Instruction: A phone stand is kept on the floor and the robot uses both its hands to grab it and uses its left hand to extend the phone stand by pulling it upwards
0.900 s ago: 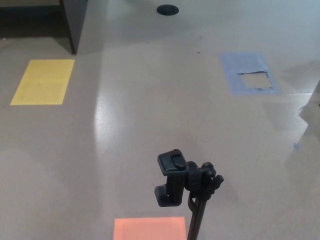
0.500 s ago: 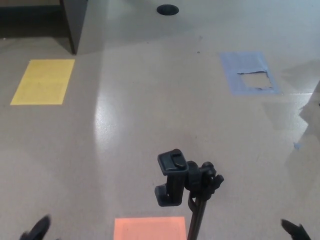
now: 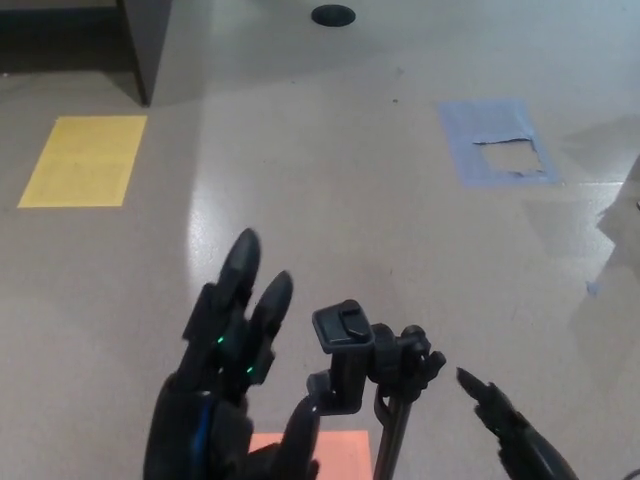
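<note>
Grey floor (image 3: 330, 200) carries the phone stand (image 3: 370, 365); we see our left hand (image 3: 230, 400) spread empty beside it, our right hand (image 3: 515, 430) opposite, grip indeterminate.

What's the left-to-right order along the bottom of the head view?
Left hand, open → phone stand → right hand, only partly in frame.

Left hand (image 3: 225, 400), fingers (image 3: 238, 275) spread, and right hand (image 3: 520, 435) flank the phone stand (image 3: 372, 365).
</note>
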{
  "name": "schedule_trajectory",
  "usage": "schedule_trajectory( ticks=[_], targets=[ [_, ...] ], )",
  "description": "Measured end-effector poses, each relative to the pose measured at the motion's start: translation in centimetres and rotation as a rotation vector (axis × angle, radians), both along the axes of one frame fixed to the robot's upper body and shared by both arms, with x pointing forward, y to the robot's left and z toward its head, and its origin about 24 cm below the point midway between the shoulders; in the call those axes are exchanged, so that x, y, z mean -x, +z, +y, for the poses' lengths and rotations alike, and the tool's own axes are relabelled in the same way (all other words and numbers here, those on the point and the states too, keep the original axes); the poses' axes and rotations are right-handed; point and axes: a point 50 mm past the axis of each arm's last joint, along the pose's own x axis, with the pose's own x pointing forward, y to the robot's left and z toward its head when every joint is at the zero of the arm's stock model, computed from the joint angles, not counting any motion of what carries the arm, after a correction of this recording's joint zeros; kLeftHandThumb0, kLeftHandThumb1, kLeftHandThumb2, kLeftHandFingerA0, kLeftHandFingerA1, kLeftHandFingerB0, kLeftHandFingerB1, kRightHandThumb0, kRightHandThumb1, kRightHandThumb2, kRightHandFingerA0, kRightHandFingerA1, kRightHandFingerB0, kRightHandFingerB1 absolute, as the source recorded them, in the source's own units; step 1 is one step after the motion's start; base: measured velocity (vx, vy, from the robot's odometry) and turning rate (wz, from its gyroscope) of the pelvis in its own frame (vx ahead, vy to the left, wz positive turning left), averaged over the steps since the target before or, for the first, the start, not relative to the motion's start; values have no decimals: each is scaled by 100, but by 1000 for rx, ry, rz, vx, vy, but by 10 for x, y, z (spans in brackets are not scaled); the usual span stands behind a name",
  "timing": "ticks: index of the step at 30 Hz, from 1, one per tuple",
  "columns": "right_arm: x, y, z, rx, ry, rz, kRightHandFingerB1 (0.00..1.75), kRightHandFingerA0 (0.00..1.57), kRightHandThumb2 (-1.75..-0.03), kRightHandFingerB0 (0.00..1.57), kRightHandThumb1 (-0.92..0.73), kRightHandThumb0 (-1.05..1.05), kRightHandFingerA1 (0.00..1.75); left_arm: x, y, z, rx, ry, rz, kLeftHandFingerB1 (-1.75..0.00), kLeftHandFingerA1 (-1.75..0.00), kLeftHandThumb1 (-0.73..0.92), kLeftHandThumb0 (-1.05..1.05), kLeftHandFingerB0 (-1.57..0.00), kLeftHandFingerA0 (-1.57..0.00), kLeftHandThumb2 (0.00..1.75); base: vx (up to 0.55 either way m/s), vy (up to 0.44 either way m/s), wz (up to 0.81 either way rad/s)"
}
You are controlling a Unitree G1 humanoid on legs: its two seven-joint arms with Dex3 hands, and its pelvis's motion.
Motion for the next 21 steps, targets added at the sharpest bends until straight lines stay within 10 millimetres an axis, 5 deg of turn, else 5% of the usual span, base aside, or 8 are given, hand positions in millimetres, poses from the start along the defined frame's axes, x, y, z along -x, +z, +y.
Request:
schedule_trajectory(
  ticks=[5,6,8,11,15,16,17,21],
  targets=[
    [-4,3,11,-7,25,-19,48,0,-101,0,-53,-105,60,-4,9,-4,13,-32,-8,-13,-4,65,-97,0,0,99,0,0,0],
    [-5,3,11,-7,27,-22,49,0,-101,0,-53,-105,62,-5,10,-4,16,-35,-7,0,0,77,-86,0,0,64,0,0,0],
    [-6,4,15,-8,35,-28,51,0,-102,0,-58,-105,66,-8,13,-5,27,-48,-3,0,0,59,-88,0,0,85,0,0,0],
    [-5,4,18,-11,44,-29,50,0,-102,0,-57,-104,63,-10,17,-6,41,-63,1,-16,-3,61,-95,0,0,98,0,0,0],
    [-4,3,25,-17,59,-31,46,0,-97,0,-49,-105,58,-14,19,-8,71,-89,27,-11,0,65,-99,0,0,98,0,0,0],
    [-4,3,27,-17,64,-32,43,0,-68,0,-67,-105,69,-15,19,-9,79,-95,36,-10,0,66,-100,0,0,98,0,0,0],
    [-4,3,28,-17,68,-33,45,0,-100,0,-52,-105,57,-16,19,-9,83,-100,44,-9,0,66,-98,0,0,98,0,0,0],
    [-3,4,32,-12,81,-41,47,0,-98,0,-52,-105,66,-21,16,-10,84,-112,83,-8,0,64,-96,0,0,96,0,0,0]
  ],
)
